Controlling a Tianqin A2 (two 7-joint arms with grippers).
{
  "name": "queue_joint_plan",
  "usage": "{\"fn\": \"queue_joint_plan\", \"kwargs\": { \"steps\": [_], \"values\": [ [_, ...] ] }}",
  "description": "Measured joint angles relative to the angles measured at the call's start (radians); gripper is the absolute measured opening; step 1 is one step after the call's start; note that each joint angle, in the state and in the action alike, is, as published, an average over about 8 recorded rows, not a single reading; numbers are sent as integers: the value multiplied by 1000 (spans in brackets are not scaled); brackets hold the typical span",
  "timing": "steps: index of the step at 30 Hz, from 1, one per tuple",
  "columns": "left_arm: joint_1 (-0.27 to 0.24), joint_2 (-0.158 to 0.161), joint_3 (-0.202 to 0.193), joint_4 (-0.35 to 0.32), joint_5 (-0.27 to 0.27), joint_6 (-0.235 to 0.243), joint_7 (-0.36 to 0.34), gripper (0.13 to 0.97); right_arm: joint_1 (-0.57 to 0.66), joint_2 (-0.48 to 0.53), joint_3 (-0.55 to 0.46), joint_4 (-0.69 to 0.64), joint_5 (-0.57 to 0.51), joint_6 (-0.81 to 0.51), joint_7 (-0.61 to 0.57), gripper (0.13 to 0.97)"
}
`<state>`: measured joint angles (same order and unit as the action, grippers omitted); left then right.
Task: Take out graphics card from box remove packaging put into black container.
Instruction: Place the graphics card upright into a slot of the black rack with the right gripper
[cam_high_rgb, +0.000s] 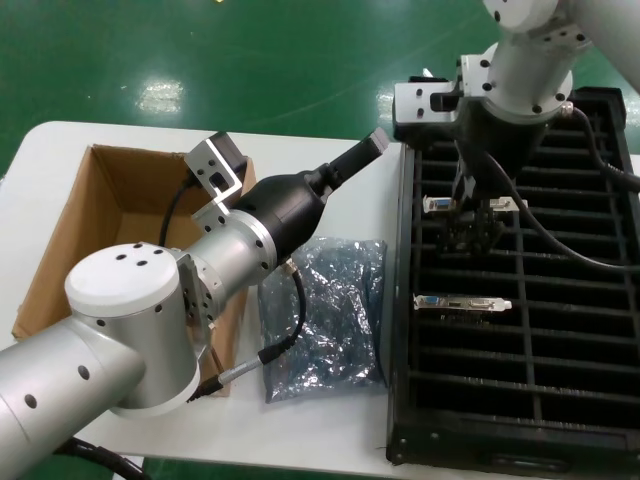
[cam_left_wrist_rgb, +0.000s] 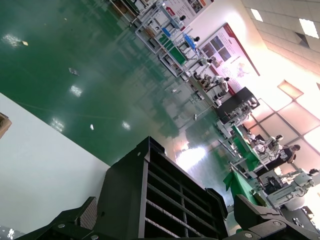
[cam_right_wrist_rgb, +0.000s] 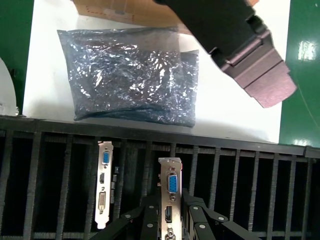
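My right gripper (cam_high_rgb: 476, 222) is over the black container (cam_high_rgb: 520, 400), shut on a graphics card (cam_right_wrist_rgb: 171, 192) that stands upright in a slot, silver bracket with its blue port upward. A second graphics card (cam_high_rgb: 462, 302) sits in a slot a few rows nearer me, also seen as a graphics card (cam_right_wrist_rgb: 104, 182) beside the held one. Crinkly grey-blue packaging (cam_high_rgb: 325, 310) lies empty on the table between the box (cam_high_rgb: 105, 195) and the container. My left gripper (cam_high_rgb: 375, 142) hovers open above the table near the container's far corner, holding nothing.
The white table (cam_high_rgb: 330, 440) ends close in front of the bags and container. The open cardboard box stands at the table's left side, partly hidden by my left arm. Green floor lies beyond the table's far edge.
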<state>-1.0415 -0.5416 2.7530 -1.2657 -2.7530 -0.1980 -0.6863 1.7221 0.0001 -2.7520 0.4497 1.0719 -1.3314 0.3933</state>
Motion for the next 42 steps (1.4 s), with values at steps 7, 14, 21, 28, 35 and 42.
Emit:
{"fn": "queue_joint_plan", "kwargs": {
  "steps": [7,14,21,28,35,42],
  "values": [
    [-2,3,0,1,0,-8,-1,966,9,0,-1,-32,36,5,-6,199],
    [-4,3,0,3,0,-19,-3,966,13,0,-1,-72,79,9,-1,199],
    [-3,0,0,-1,0,-36,-5,966,22,0,-1,-94,107,-5,28,199],
    [2,-3,0,-11,0,-53,-5,966,23,0,-1,-95,103,-26,40,199],
    [5,-4,0,-18,0,-68,-2,966,11,0,-1,-96,85,-6,21,199],
    [6,-2,0,-20,0,-87,2,966,1,0,-1,-112,87,38,-14,199]
  ]
}}
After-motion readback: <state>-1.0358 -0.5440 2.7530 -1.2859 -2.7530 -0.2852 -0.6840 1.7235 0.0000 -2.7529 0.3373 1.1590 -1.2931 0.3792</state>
